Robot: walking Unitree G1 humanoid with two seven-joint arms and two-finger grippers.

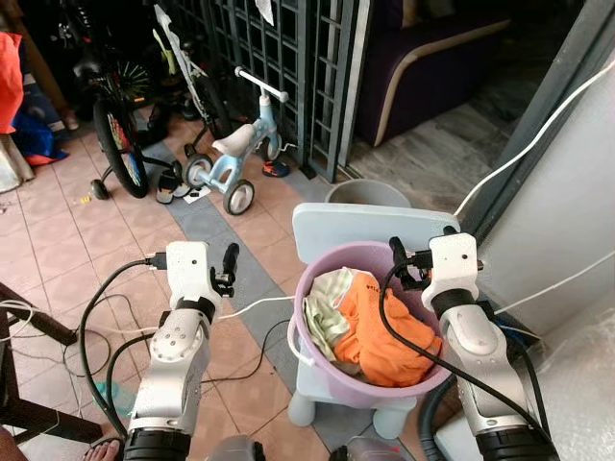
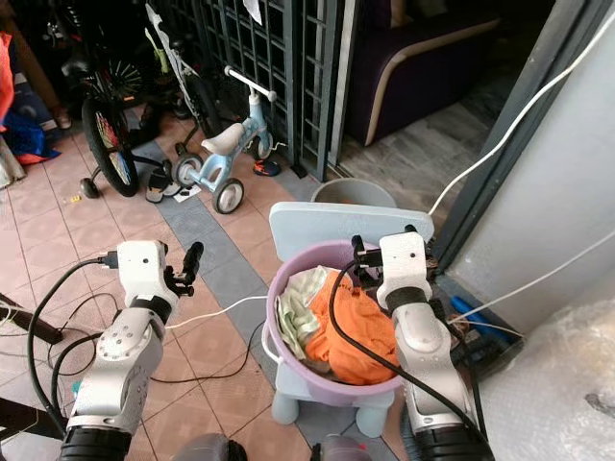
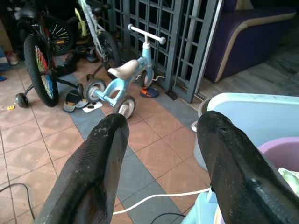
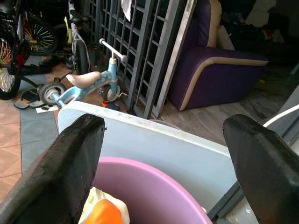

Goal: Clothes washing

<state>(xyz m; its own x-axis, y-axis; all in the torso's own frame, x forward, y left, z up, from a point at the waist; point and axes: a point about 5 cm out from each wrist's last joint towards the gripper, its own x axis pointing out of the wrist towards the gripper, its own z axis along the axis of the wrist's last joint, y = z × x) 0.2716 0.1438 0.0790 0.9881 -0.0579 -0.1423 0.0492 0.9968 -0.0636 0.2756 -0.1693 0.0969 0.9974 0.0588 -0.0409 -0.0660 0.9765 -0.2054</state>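
Head views
Basin: a purple basin (image 1: 317, 370) sits on a pale blue child's chair (image 1: 370, 230), whose backrest rises behind it.
Clothes: an orange garment (image 1: 389, 331) fills most of the basin, with a pale green and white cloth (image 1: 327, 307) tucked on the side nearer the left arm.
Right gripper: the right gripper (image 1: 402, 259) is raised over the far rim of the basin, on its right side, just above the orange garment; its fingers point toward the chair back.
Left gripper: the left gripper (image 1: 229, 264) is held up over the tiled floor (image 1: 67, 250), well apart from the basin, on its left.
Surroundings: a small blue balance bike (image 1: 235, 154) and a larger bicycle (image 1: 115, 134) stand ahead by a dark metal grille (image 1: 288, 58); a grey bucket (image 1: 370, 194) sits behind the chair; a white cable (image 1: 255, 305) runs across the floor toward the basin.

Left wrist view
Fingers: the two black fingers (image 3: 93, 172) stand wide apart with nothing between them. Past the tips lie the floor tiles and the balance bike; the chair back and a piece of the basin rim sit beside one finger.

Right wrist view
Fingers: the black fingers (image 4: 65, 163) are spread very wide and hold nothing. Between them are the chair back and the purple basin rim, with a bit of orange garment close to one finger. A purple sofa (image 4: 219, 65) stands beyond.
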